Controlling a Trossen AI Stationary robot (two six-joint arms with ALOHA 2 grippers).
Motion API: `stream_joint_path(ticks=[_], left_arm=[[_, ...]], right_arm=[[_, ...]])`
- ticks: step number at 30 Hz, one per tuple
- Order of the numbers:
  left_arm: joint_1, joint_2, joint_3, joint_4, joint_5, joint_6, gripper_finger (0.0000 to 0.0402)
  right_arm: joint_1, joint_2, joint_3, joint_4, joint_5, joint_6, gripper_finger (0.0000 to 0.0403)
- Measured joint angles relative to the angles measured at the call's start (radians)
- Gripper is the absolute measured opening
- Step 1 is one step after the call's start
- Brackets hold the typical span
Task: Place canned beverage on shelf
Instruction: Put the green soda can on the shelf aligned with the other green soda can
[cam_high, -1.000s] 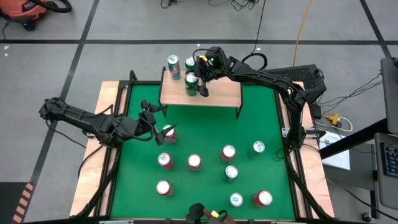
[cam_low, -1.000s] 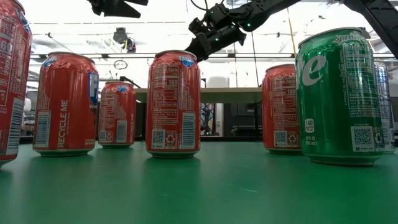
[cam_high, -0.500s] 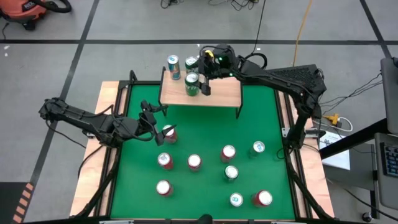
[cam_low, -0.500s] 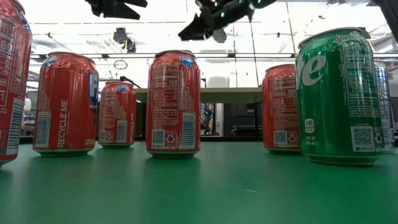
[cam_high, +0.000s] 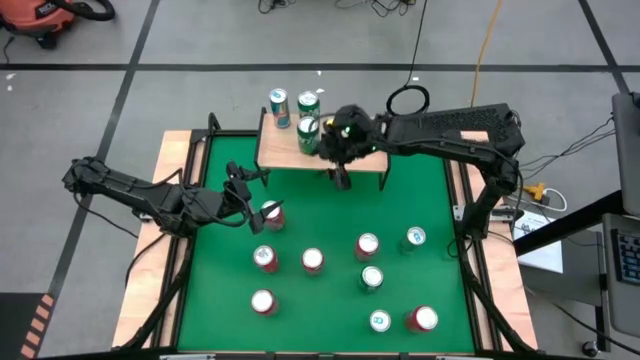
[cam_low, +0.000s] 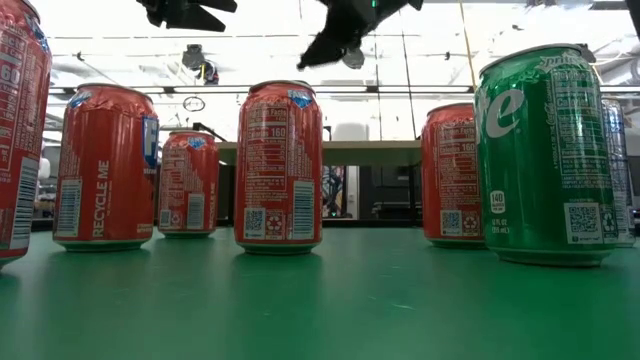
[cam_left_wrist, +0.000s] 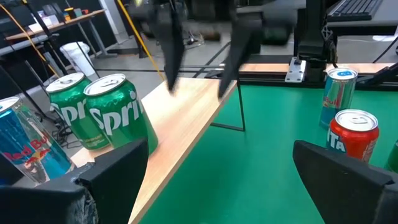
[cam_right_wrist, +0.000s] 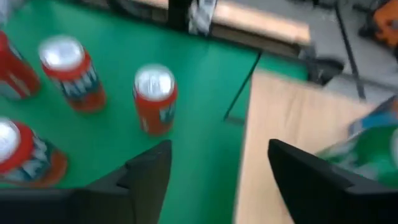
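Three cans already stand on the shelf (cam_high: 355, 152), a low light-wood plank on thin black legs at the far end of the green counter (cam_high: 310, 225): a blue-and-silver can (cam_high: 279, 107) and two green cans (cam_high: 308, 118), all upright and crowded toward one end of the plank. The right gripper (cam_high: 342, 178) hangs above the shelf's front edge, near the green cans but touching none of them; in its own wrist view the fingers (cam_right_wrist: 146, 177) stand apart with nothing between them. So this looks like the gap between one placement and the next pick. The left gripper (cam_high: 250, 187) waits high over the counter just beside a red can (cam_high: 271, 213), its fingers (cam_left_wrist: 118, 171) spread wide and empty. More cans, red and green, stand upright and scattered across the near half of the counter. The next move, I'd guess, calls for one arm to settle around a standing can squarely and carry it to the bare stretch of plank without knocking the cluster already there.
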Motion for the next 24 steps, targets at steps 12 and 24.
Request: stream_joint_path(ticks=[12,24], left_arm=[[0.0,0.008,0.0,-0.005,0.0,-0.024,0.0393],[0.0,0.05,0.0,0.002,0.0,-0.047,0.0393]], right_arm=[[-0.033,0.008,-0.193,0.276,0.112,0.022,0.0132],[-0.084,0.029,-0.197,0.335,0.11,0.013,0.0097]])
